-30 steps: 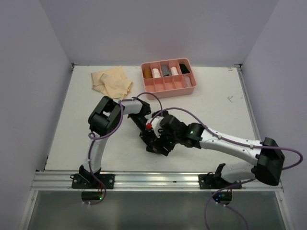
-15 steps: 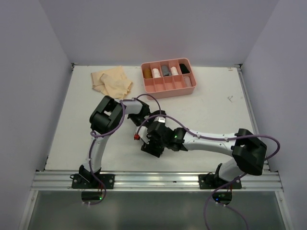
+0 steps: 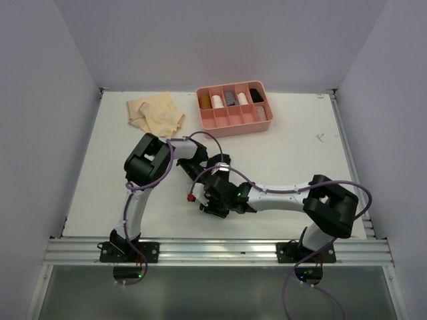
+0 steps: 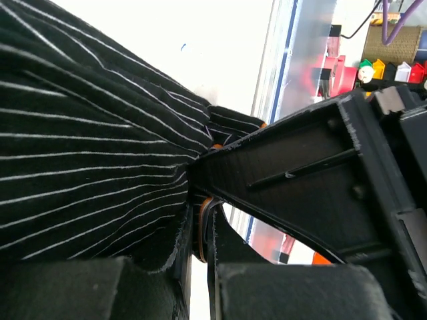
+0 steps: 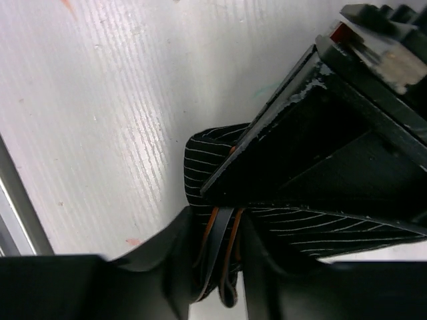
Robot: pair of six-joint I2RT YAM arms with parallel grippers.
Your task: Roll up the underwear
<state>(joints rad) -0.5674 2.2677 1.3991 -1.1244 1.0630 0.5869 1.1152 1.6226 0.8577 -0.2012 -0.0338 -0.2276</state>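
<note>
Black pinstriped cloth underwear with orange trim point(image 4: 80, 133) is seen bunched up, pinched tight by the left gripper point(image 4: 202, 230), with its folded edge squeezed by the right gripper point(image 5: 217, 233) too. In the top view it's sat lower centre, mostly hidden under both. Since a second ago the right gripper's been shifted leftward.
</note>
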